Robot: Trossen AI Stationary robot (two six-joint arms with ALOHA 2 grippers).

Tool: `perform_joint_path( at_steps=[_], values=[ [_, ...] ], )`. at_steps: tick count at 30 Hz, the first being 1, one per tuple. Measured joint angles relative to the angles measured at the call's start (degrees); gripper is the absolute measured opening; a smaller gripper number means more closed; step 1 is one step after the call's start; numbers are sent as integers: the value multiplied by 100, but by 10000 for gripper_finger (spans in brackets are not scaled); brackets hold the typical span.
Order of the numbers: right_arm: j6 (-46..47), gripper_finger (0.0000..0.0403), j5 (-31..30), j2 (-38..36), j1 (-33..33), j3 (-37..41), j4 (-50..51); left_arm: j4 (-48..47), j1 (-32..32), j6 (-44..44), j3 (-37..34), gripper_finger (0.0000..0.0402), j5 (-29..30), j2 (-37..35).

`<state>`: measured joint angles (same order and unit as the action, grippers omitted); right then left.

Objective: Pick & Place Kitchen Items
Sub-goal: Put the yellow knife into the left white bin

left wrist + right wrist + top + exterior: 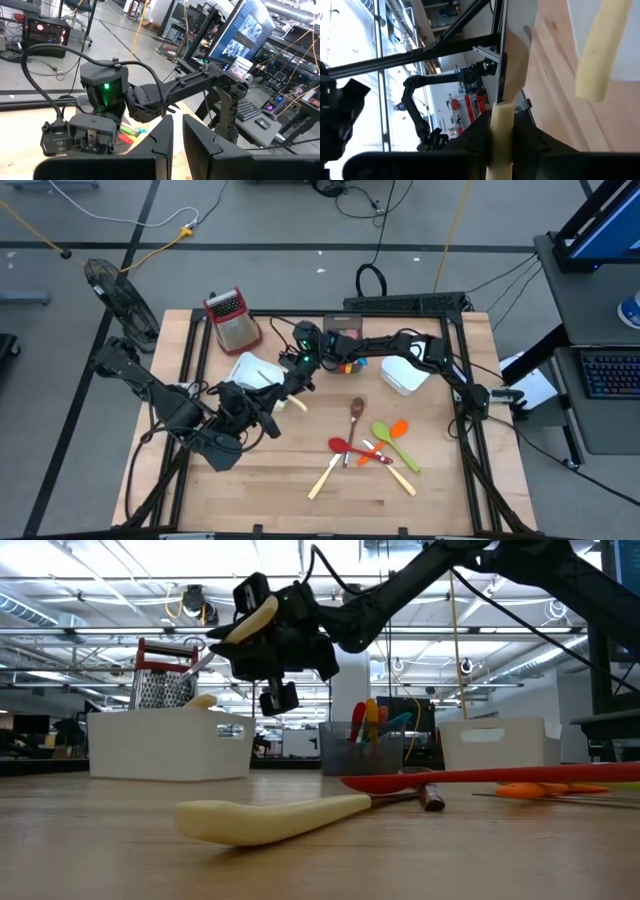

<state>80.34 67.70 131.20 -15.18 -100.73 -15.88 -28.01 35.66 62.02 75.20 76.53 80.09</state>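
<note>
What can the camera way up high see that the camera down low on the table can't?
Only the high view shows the whole table, the left gripper beside the white bin, and the wooden spoon with the green spoon lying nearby. Only the low view shows the room's ceiling lights. Both show the grater, the white bin and a cream-handled utensil lying flat.

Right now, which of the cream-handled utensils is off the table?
The cream-handled utensil gripped in the right pincer, raised above the white bin. Two other cream-handled pieces lie flat on the table, and another is in the white bin.
</note>
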Motion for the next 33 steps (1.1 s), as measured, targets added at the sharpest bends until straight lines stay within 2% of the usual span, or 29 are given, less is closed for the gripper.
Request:
perform_joint_path(
  at_steps=[8, 14, 24, 33],
  values=[
    [-2, 46, -5, -2, 68, 140, 11, 17, 0, -4, 0, 42, -16, 2],
    [110, 57, -13, -2, 55, 457, 18, 87, 0, -136, 0, 42, -343, 2],
    [151, 49, -31, -7, -89, 640, 7, 87, 0, -136, 0, 42, -345, 4],
    [151, 82, -35, -7, -94, 640, -75, 125, -66, -131, 0, 42, -343, 4]
  ],
)
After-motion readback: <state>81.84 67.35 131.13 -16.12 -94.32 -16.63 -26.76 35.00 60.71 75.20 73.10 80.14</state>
